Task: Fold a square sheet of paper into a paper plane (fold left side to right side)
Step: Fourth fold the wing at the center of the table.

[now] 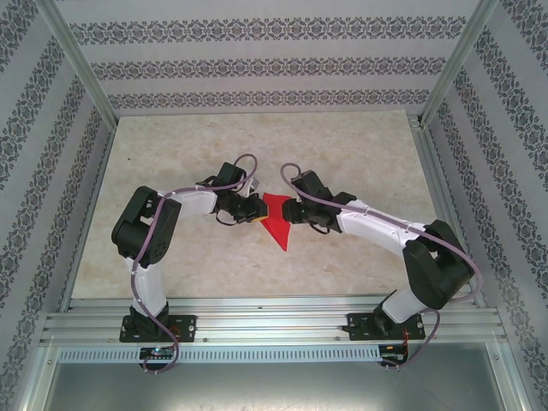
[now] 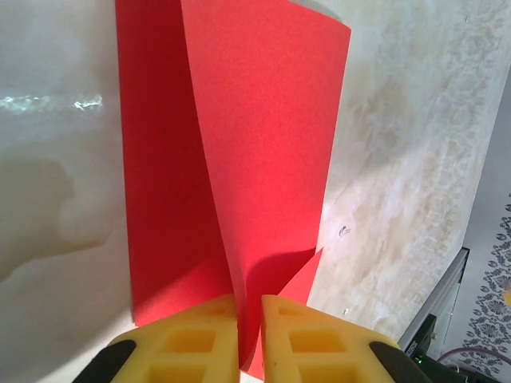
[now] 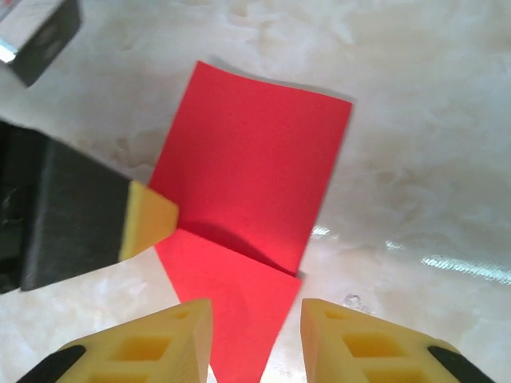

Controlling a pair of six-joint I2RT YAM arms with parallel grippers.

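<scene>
The thin bright red sheet of paper (image 1: 276,221) is found in the middle of the table, between the two grippers. It is already partly folded: a pointed end is aimed at the arm bases, and a wider flap is lifted off the table in a soft curve. One edge of that flap is pinched tight by the left gripper (image 2: 249,323), with the paper caught between its yellow fingers (image 2: 192,343). The right gripper (image 3: 255,323) is placed above the right side of the wider part with its jaws apart, and nothing is gripped by it.

The step in hand seems to be the fold from the left side to the right side. To do it well, the pinched edge should be carried over slowly and low, so the paper is not torn or dragged. The edges should be lined up before anything is pressed flat. The lower part could be pinned down by the right gripper — otherwise the whole sheet may be slid along, since thin paper is moved very easily.

The paper is laid on a pale, stone-look table top (image 1: 171,171) — smooth and a bit shiny. Silver metal rails (image 1: 274,312) are fixed along the near edge, and the table is closed in by walls with striped, flowery wallpaper (image 1: 257,34).
</scene>
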